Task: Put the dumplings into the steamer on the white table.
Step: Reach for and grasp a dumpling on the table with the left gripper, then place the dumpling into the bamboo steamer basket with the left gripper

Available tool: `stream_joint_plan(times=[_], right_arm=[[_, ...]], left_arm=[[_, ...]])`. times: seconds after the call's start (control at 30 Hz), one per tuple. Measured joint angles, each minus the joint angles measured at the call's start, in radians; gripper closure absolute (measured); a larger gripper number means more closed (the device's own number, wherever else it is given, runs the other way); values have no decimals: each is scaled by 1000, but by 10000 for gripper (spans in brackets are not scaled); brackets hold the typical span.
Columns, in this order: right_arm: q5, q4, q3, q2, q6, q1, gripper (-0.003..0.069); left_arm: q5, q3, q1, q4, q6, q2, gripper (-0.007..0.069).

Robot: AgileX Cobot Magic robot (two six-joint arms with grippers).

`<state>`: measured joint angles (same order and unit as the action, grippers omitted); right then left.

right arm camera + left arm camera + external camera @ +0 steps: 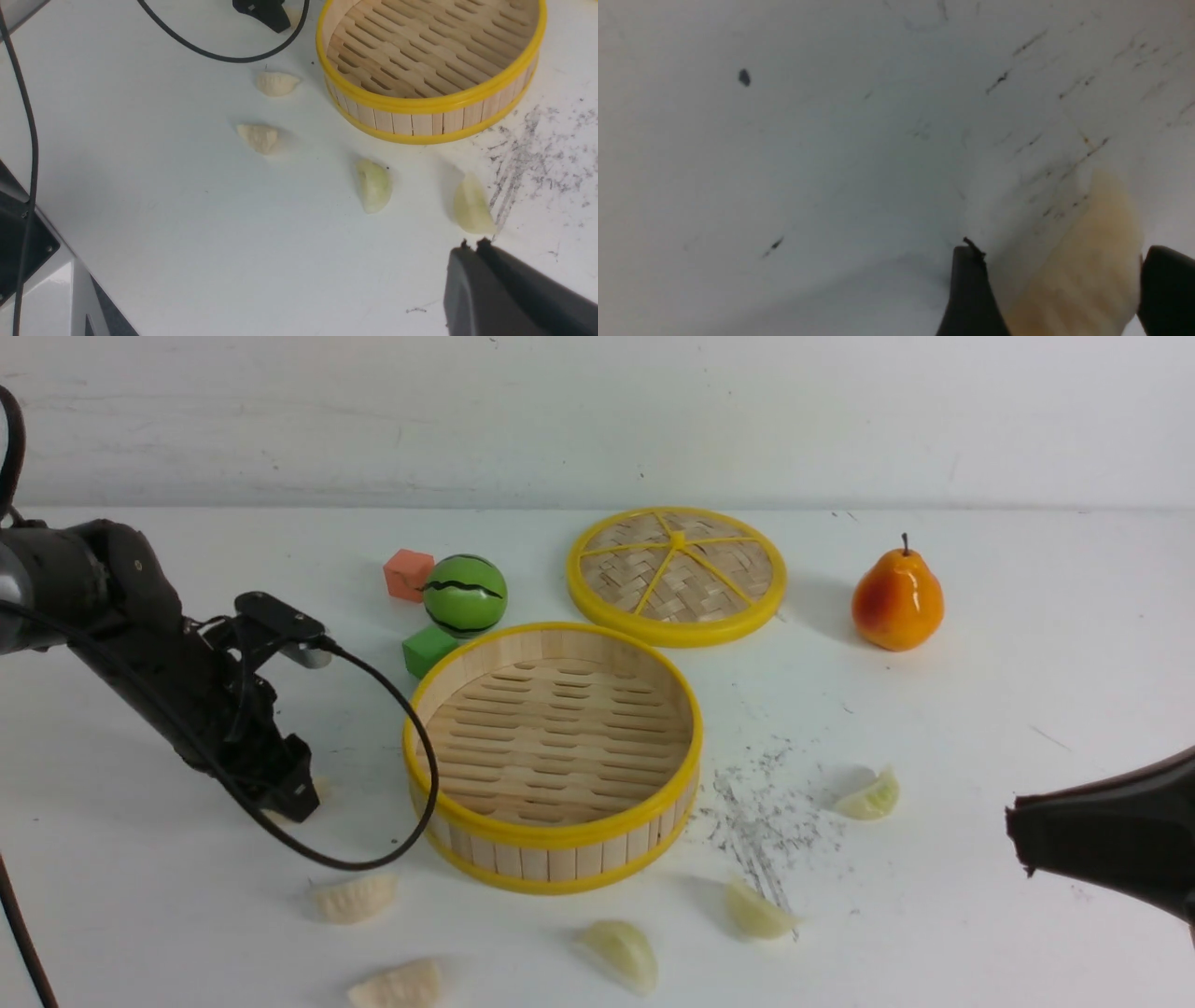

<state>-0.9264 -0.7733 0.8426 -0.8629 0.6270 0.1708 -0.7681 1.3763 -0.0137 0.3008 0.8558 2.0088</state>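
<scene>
The steamer [553, 758] stands mid-table with nothing in it, and shows in the right wrist view too [430, 60]. My left gripper [299, 793] is down on the white table [1027, 663] left of it, open. A cream dumpling [1087, 261] lies between its fingers, against one finger and apart from the other. Two more cream dumplings [355, 899] [397, 987] lie in front of it. Three yellowish-green dumplings [621, 952] [758, 912] [870, 798] lie front and right of the steamer. My right gripper [472, 245] is shut and holds nothing, hovering near one of them [473, 205].
The woven lid [677, 574] lies behind the steamer, with a pear [896, 602] to its right. A watermelon ball [465, 595], an orange cube [408, 574] and a green cube [428, 649] sit behind the steamer's left side. A black cable [411, 728] loops beside the steamer wall.
</scene>
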Motion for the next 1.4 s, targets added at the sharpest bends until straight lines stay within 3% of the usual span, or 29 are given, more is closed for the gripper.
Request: stream_joint_plan(times=[0.17, 0.37, 0.43, 0.67, 0.7, 0.73, 0.9, 1.07, 1.23, 1.4], right_arm=[[0, 0, 0, -13, 0, 0, 657], [0, -1, 0, -33, 0, 0, 654], [0, -2, 0, -35, 0, 0, 653], [1, -1, 0, -36, 0, 0, 646], [1, -1, 0, -36, 0, 0, 646], [1, -1, 0, -36, 0, 0, 647], [1, -4, 0, -36, 0, 0, 645], [0, -8, 0, -36, 0, 0, 642], [-20, -11, 0, -36, 0, 0, 639], [-26, -27, 0, -36, 0, 0, 636]], left_arm=[[5, 2, 0, 64, 55, 11, 230], [-12, 12, 0, 42, -13, 7, 484], [-22, 21, 0, 19, -56, 3, 483], [-179, 253, 21, -73, -457, -82, 477], [-179, 253, 21, -73, -457, -82, 477], [-224, 329, 72, -76, -574, -103, 477], [-258, 449, 269, -72, -738, -96, 477], [-152, 500, 468, -77, -885, 10, 477], [-26, 552, 553, -157, -1017, 137, 477], [-14, 600, 570, -251, -1140, 238, 477]])
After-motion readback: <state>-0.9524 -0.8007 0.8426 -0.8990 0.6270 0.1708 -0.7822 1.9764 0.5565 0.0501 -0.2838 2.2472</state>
